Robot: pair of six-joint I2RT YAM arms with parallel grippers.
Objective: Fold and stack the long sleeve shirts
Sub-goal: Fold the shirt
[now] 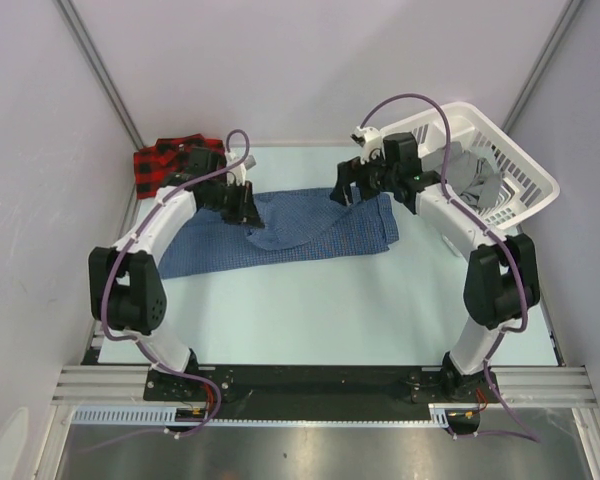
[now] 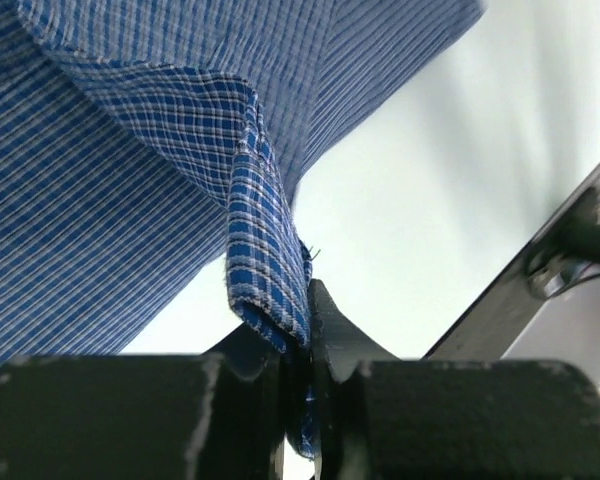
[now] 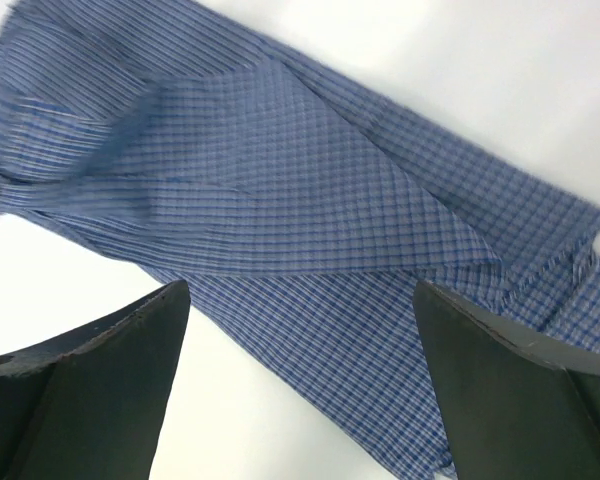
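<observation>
My left claw (image 2: 302, 330) is clenched on a raised fold of the dark blue fine-check cloth shirt (image 1: 320, 235), which lies spread across the far half of the worktop (image 1: 330, 320). My right claw (image 3: 300, 290) hangs wide open over the shirt's right end, gripping nothing. The red-and-black plaid flannel shirt (image 1: 165, 160) sits bunched in the far left corner. To fold well, I would carry the pinched fold low and straight, keeping the cloth taut and edges aligned

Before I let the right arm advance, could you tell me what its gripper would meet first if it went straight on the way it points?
The right gripper would most likely meet the blue checked shirt, spread directly ahead between its open jaws; depth is unclear.
</observation>
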